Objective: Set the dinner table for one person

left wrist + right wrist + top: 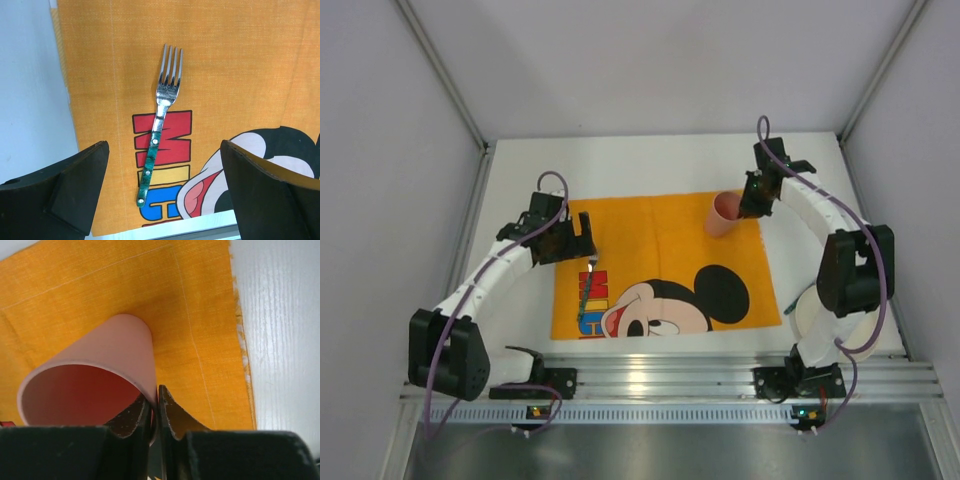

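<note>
White and plain, the surface fills the floor of the booth from wall to wall, with a ridged aluminium rail along its near edge where both arm bases are bolted. Next in size is an orange cloth printed with a Mickey Mouse face and coloured letters, lying flat in the middle of the surface with its near hem close to the rail. The left arm reaches over the cloth's left edge and the right arm bends round to its far right corner. A white round plate lies on the bare surface just right of the cloth, partly hidden under the right arm. At the far right corner of the cloth stands a pink cup, mouth upward; the right end effector is clamped on its wall at the rim, one finger inside and one outside. Smallest is a fork with a mottled green handle, lying flat on the cloth's left part — tines pointing away from the bases, handle across the printed letters. Above it hangs the left end effector, jaws wide apart and holding nothing.
</note>
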Controlling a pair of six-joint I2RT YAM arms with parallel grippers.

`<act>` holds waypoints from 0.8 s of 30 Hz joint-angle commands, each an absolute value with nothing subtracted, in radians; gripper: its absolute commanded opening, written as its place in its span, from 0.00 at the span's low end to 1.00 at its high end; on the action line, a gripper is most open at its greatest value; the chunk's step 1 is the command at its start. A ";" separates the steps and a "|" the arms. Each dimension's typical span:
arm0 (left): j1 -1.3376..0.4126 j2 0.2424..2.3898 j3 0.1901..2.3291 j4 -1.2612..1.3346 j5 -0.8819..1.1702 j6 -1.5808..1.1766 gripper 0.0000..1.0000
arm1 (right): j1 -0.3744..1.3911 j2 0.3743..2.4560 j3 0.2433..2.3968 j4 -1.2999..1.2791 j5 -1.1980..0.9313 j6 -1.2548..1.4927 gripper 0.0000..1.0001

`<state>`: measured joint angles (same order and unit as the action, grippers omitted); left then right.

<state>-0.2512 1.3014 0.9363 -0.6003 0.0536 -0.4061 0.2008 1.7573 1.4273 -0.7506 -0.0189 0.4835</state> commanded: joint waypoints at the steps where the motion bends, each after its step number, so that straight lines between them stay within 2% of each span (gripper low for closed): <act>1: -0.255 1.246 0.917 -0.612 0.029 -0.416 0.98 | 0.204 1.789 1.423 -0.716 -0.095 0.503 0.11; 3: -0.255 1.236 0.913 -0.617 0.026 -0.414 0.98 | 0.207 1.776 1.440 -0.722 -0.092 0.500 0.37; 4: -0.255 1.230 0.913 -0.621 0.025 -0.414 0.98 | 0.209 1.769 1.446 -0.724 -0.092 0.499 0.61; 6: -0.255 1.226 0.911 -0.621 0.025 -0.414 0.98 | 0.212 1.755 1.477 -0.738 -0.086 0.489 0.85; 9: -0.255 1.230 0.914 -0.620 0.031 -0.416 0.98 | 0.215 1.741 1.540 -0.781 -0.077 0.476 0.99; 16: -0.255 1.247 0.934 -0.611 0.044 -0.419 0.98 | 0.195 1.672 1.687 -0.899 0.033 0.434 1.00; 20: -0.255 1.250 0.928 -0.600 0.057 -0.419 0.98 | 0.094 1.580 1.581 -0.905 0.081 0.417 1.00; 24: -0.255 1.259 0.910 -0.584 0.080 -0.419 0.98 | -0.160 1.514 1.407 -0.899 0.109 0.431 1.00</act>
<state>-0.2512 1.2568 0.9215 -0.6086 0.0509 -0.4168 0.0170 1.5642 1.5028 -0.8509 0.0303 0.4339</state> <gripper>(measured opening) 0.983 0.996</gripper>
